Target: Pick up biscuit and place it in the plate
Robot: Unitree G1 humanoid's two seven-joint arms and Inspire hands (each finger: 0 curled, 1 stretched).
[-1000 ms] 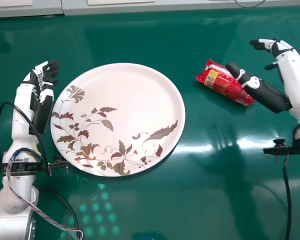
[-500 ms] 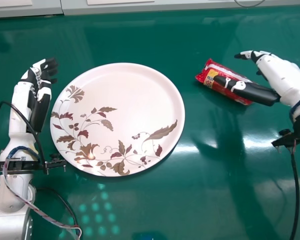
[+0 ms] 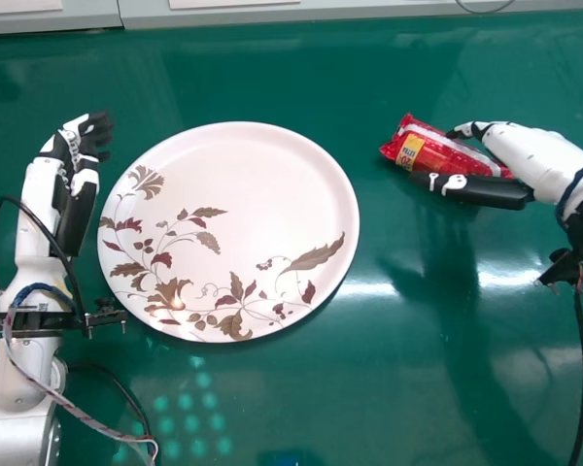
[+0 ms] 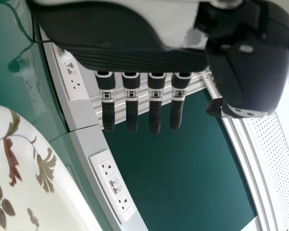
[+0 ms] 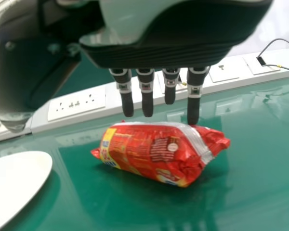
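Your right hand (image 3: 525,155) is open at the packet: fingers straight on its far side, thumb on the near side. You can't tell if they touch it. The red, pillow-shaped plastic biscuit packet (image 3: 428,153) lies on the glossy green counter (image 3: 389,78), right of the round white floral plate (image 3: 262,184), toward the far edge. Your open left hand (image 3: 68,146) is left of the plate.
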